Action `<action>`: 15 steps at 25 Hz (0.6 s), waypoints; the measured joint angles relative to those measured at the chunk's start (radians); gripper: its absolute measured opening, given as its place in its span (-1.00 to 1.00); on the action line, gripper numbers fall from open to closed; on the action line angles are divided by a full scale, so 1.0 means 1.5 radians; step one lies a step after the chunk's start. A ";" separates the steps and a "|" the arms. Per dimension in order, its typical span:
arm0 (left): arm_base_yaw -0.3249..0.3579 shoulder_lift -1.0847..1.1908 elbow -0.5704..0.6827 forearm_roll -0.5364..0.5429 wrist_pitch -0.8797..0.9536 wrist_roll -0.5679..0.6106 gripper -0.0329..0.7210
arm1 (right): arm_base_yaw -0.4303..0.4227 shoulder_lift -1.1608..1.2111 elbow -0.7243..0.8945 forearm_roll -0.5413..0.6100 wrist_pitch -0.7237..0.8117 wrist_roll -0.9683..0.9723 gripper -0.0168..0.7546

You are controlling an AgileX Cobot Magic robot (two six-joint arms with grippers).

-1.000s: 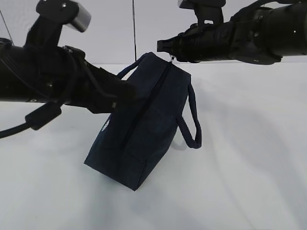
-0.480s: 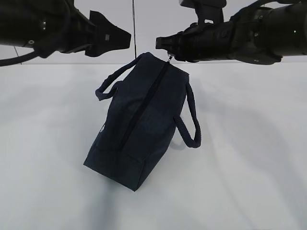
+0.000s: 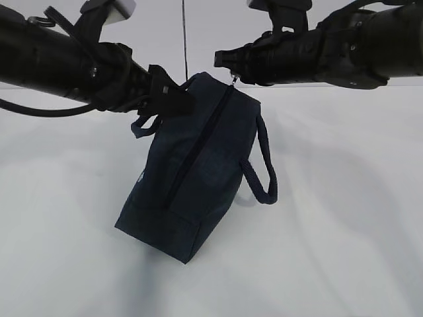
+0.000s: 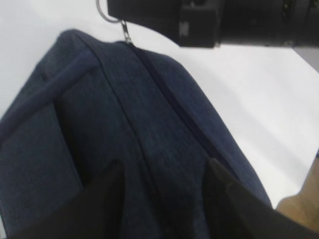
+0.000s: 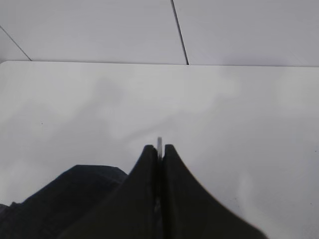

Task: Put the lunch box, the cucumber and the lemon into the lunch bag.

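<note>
I saw the lunch bag (image 3: 198, 175) near the middle of the white table (image 3: 344, 251), tilted, with its nearest bottom corner down on the surface and its far top end held up. Zipper (image 3: 198, 142) ran along the top and looked closed along the whole stretch I could see. One loop handle (image 3: 263, 165) hung off the right side, the other (image 3: 147, 122) stuck out on the left, up by my left arm.

Left gripper (image 3: 173, 99) sat at the upper left side of the bag, by that handle. In the left wrist view its two fingers (image 4: 107, 199) were spread apart with the bag fabric (image 4: 124, 129) between and below them; couldn't tell if they touched it.

Farther back, right gripper (image 3: 225, 63) was at the bag's raised end, fingers pressed together on the metal zipper pull (image 4: 107, 11), whose ring poked out beside them. The right wrist view showed them pinched on a thin sliver.
</note>
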 joint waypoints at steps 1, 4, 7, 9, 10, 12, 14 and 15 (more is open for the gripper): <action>0.000 0.003 0.000 0.005 0.006 -0.006 0.06 | 0.000 0.000 0.000 0.000 0.000 0.000 -0.96; 0.000 0.015 -0.001 0.011 0.016 -0.015 0.06 | 0.000 0.000 0.000 -0.001 0.000 0.007 -0.96; 0.000 0.038 -0.001 0.011 0.023 -0.020 0.06 | 0.000 0.000 0.000 -0.001 0.000 0.011 -0.96; 0.000 0.049 -0.001 0.011 0.022 -0.021 0.01 | 0.000 0.000 0.000 -0.001 0.000 0.011 -0.96; 0.000 0.051 -0.001 0.011 0.019 -0.021 -0.07 | 0.000 0.000 0.000 -0.001 0.000 0.011 -0.96; 0.000 0.051 -0.001 0.012 0.015 -0.021 -0.43 | 0.000 0.000 0.000 -0.001 0.000 0.013 -0.96; 0.000 0.051 -0.001 0.027 0.014 -0.021 -0.77 | 0.000 0.000 0.000 -0.001 0.000 0.013 -0.96; 0.000 0.051 -0.001 0.035 0.016 -0.021 -0.84 | 0.000 0.000 0.000 -0.001 0.000 0.013 -0.96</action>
